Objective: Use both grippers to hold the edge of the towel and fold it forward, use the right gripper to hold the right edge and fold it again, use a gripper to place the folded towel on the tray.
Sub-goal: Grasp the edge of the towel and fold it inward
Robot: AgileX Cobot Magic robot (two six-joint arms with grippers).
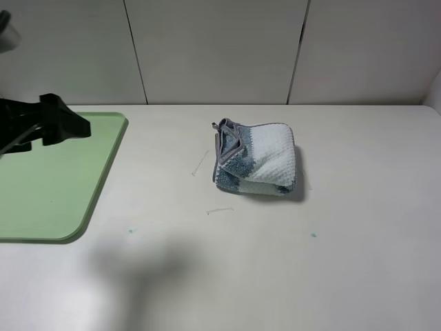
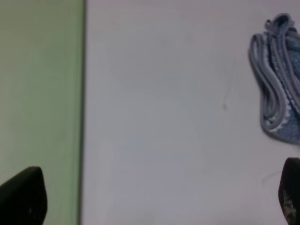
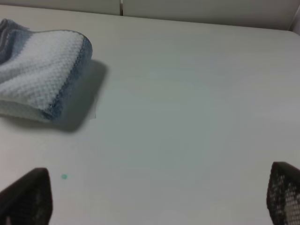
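A: Where was the towel point(image 1: 256, 158)?

B: On the bare table point(image 1: 358, 207), near the middle, already bundled into a thick folded wad. Its grey-edged layers faced the tray point(image 1: 48, 179); the rounded fold faced the other way. It lay well apart from the tray, not on it.

A: So the folding looked done?

B: I judged so, loosely. Only the placing seemed left.

A: And the claws?

B: The left gripper point(image 2: 154, 197) stood with its fingers wide and empty, over the tray's edge, where the green met the table. The right gripper point(image 3: 154, 197) was also spread wide with nothing between its tips, over open table on the far side of the towel. Neither touched the cloth.

A: Why there?

B: Probably clear of the towel on each side, leaving either one free to come in.

A: Room to move?

B: Plenty. Only bare table lay between towel and tray, and the tray's surface was free. The low rim was the one edge to clear, and the loose layered side might splay if pinched poorly.
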